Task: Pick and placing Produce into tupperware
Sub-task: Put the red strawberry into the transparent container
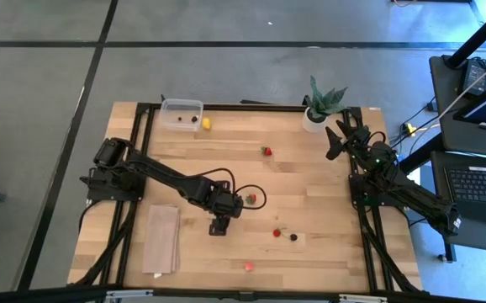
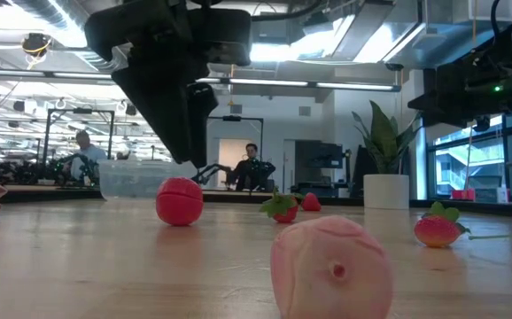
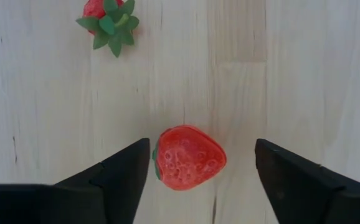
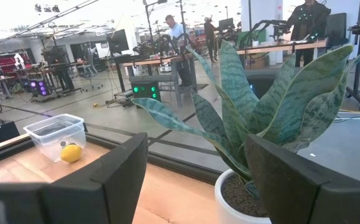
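Observation:
My left gripper [image 1: 219,225] is open and points down over a red strawberry [image 3: 189,157]. Its fingers stand on either side of the berry and a little above it. A second strawberry with green leaves [image 3: 107,17] lies close by [image 1: 250,199]. The clear tupperware [image 1: 182,114] stands at the table's far edge with a dark berry [image 1: 194,119] in it and a yellow piece [image 1: 206,123] beside it. More produce lies on the table: a strawberry [image 1: 266,151], a red piece [image 1: 277,232], a dark berry [image 1: 293,237] and a pink piece [image 1: 248,266]. My right gripper [image 1: 337,139] is open and empty beside the potted plant.
A spiky green plant in a white pot [image 1: 320,105] stands at the far right, right before my right gripper [image 4: 195,149]. A tan cloth [image 1: 162,238] lies flat at the near left. People show in the room beyond the table.

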